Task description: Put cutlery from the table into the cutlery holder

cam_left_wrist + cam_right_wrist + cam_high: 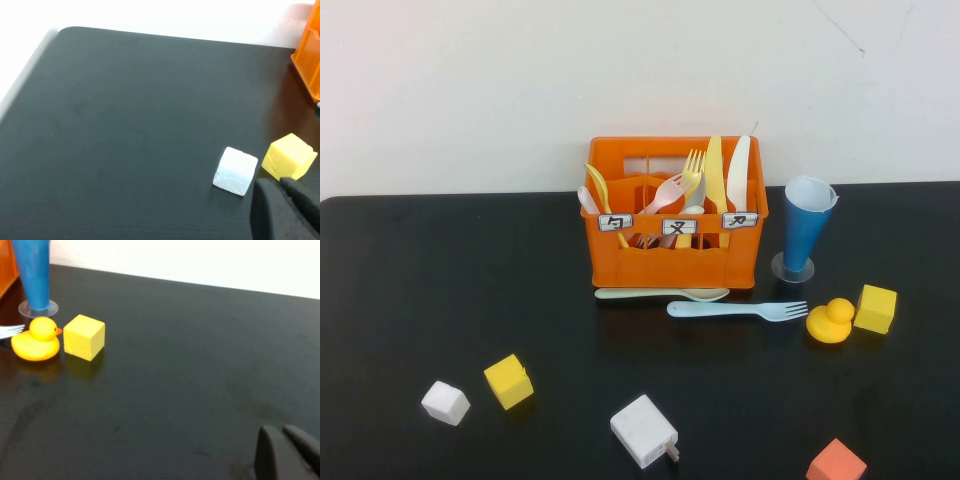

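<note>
Both grippers are shut and empty: left gripper (287,210) near the desk's (400,300) front-left, right gripper (287,452) front-right. Next, the fork (737,310) before the holder (675,215) needs grasping.

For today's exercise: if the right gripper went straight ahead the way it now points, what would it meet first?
Probably nothing: ahead of the right gripper lies bare black table. The yellow cube and rubber duck sit well off to one side, though depth is uncertain.
</note>
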